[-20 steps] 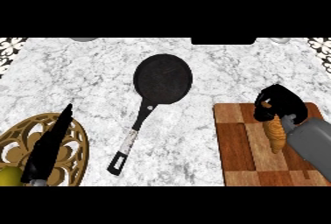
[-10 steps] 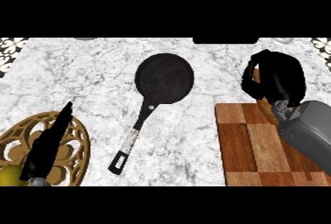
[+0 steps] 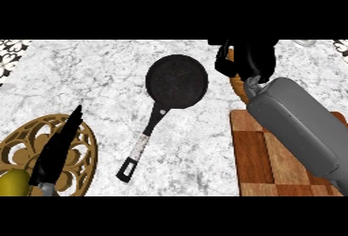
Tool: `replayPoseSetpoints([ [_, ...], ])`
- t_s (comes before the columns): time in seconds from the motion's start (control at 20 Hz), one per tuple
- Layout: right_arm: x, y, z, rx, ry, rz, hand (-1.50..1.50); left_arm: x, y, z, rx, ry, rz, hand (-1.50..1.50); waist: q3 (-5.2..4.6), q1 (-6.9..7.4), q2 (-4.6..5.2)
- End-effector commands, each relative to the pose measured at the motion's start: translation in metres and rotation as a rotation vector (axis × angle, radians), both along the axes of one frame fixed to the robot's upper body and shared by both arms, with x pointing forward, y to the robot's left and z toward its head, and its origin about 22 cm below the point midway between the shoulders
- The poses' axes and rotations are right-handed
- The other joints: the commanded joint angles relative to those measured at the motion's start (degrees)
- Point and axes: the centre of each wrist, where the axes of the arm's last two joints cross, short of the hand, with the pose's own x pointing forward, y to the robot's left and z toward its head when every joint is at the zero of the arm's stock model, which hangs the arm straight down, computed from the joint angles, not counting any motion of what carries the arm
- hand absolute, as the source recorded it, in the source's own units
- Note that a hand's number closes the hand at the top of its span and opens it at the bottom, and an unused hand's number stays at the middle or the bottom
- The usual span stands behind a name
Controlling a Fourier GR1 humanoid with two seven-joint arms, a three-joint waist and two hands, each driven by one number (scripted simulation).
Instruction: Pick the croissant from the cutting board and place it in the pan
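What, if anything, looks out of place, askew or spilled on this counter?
Nothing stands out. The pan lies flat and empty, the cutting board sits square, and the right hand is curled round the croissant just right of the pan.

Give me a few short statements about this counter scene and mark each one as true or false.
1. The pan has nothing in it. True.
2. The croissant lies on the cutting board. False: the right hand is curled round it, just right of the pan.
3. The pan's handle points to the view's lower left. True.
4. The left hand grips the pan's handle. False: it rests open at lower left, over a brown openwork plate.
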Motion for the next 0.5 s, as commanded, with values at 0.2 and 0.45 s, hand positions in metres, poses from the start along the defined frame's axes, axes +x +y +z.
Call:
replayPoseSetpoints([
  [0.2, 0.039, 0.047, -0.031, 0.142, 0.073, 0.051, 1.5, 0.017, 0.003, 0.007, -0.009, -0.014, 0.007, 0.0, 0.01, 0.94, 0.6],
  [0.45, 0.057, 0.058, -0.044, 0.126, 0.166, 0.063, 1.5, 0.007, -0.006, 0.012, -0.002, -0.008, -0.026, 0.0, 0.04, 1.88, 0.72],
])
